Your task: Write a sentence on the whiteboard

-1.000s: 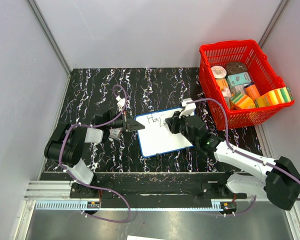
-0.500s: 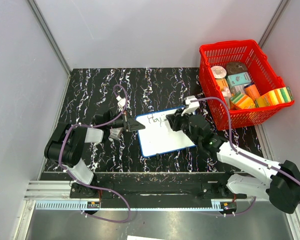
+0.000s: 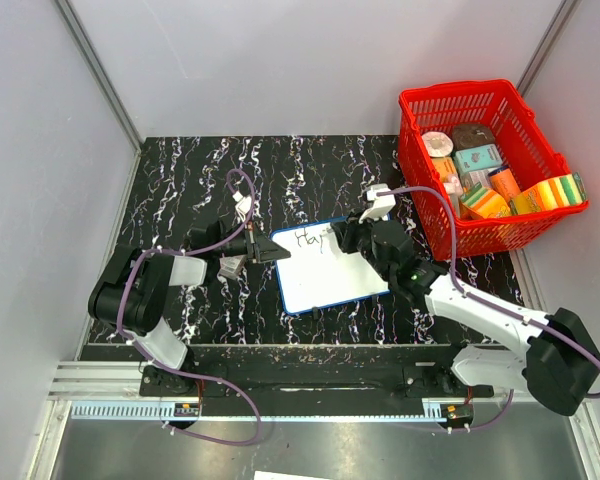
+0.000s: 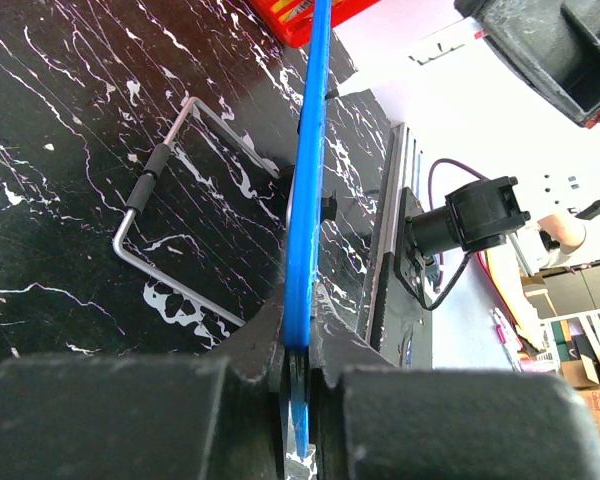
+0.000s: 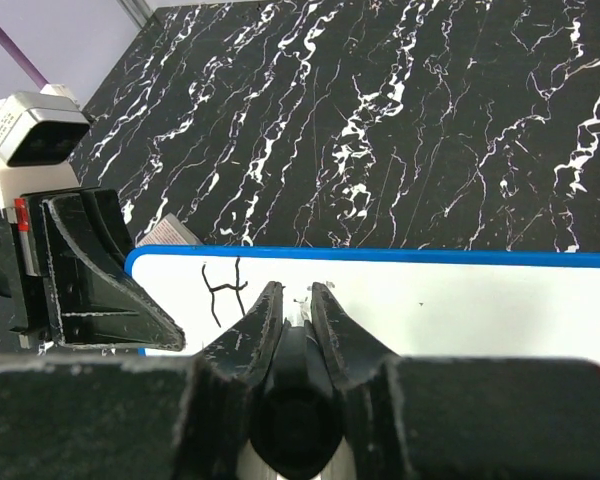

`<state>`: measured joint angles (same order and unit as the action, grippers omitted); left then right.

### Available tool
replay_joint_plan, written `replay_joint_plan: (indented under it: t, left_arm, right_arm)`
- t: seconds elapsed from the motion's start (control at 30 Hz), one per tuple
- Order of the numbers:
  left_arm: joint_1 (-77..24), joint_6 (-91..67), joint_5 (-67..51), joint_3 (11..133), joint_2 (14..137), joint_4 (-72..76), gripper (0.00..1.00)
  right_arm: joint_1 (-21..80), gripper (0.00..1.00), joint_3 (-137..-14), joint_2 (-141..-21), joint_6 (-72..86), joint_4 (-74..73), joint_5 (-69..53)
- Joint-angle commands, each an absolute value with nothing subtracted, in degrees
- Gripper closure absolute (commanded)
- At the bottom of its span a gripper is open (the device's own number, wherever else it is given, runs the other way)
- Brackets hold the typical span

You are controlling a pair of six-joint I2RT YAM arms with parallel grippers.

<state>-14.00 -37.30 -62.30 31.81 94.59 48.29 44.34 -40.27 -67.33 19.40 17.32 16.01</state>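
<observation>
The whiteboard (image 3: 330,278), white with a thin blue rim, lies at the table's middle. The sentence (image 3: 308,238) is a few dark marker letters near the board's top left; in the right wrist view only an "H" (image 5: 223,290) shows. My left gripper (image 3: 272,252) is shut on the board's left rim (image 4: 305,200), which stands edge-on between its jaws (image 4: 298,345). My right gripper (image 3: 342,240) is shut on a black marker (image 5: 295,350), tip down on the white surface (image 5: 460,305) just right of the letters. The marker tip is hidden between the fingers (image 5: 252,318).
A red basket (image 3: 480,160) filled with boxes and sponges stands at the back right, close to the right arm's elbow. A bent metal rod with a black grip (image 4: 160,170) is on the black marbled table under the board. Grey walls close in the left, back and right.
My right gripper has shifted slightly up and toward the back with the marker. The left gripper and the board have not moved.
</observation>
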Motion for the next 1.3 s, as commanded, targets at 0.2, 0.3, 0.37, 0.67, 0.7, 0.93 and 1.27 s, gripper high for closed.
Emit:
replay_joint_plan:
  t: [0.2, 0.3, 0.37, 0.67, 0.7, 0.93, 1.27]
  left_arm:
    - [-14.41, -30.24, -58.45, 32.26, 93.87, 45.62, 1.0]
    - [-14.41, -30.32, -58.45, 32.26, 93.78, 45.53, 1.0]
    - [-14.41, -30.23, -58.53, 32.34, 93.78, 45.53, 1.0]
    - [-14.5, -30.15, -58.45, 32.34, 93.87, 45.26, 1.0]
    - [-14.5, -30.06, -58.53, 32.34, 93.87, 45.26, 1.0]
    - [-14.59, -29.97, -58.27, 32.52, 93.87, 45.09, 1.0]
    - [-14.68, -29.71, -58.27, 32.7, 93.96, 44.65, 1.0]
  right_arm:
    - [43.42, 1.0, -41.57, -68.29, 19.95, 20.48, 18.81]
    - [43.15, 1.0, -40.87, -67.77, 20.48, 20.83, 19.77]
    - [42.98, 1.0, -40.7, -67.59, 20.74, 20.83, 20.13]
    - [42.71, 1.0, -40.34, -67.59, 20.74, 19.34, 19.86]
    - [42.54, 1.0, -40.08, -67.33, 20.66, 19.25, 19.86]
    - [42.54, 1.0, -38.5, -66.01, 20.74, 18.02, 19.51]
    - [42.63, 1.0, -37.44, -65.74, 21.53, 18.19, 16.35]
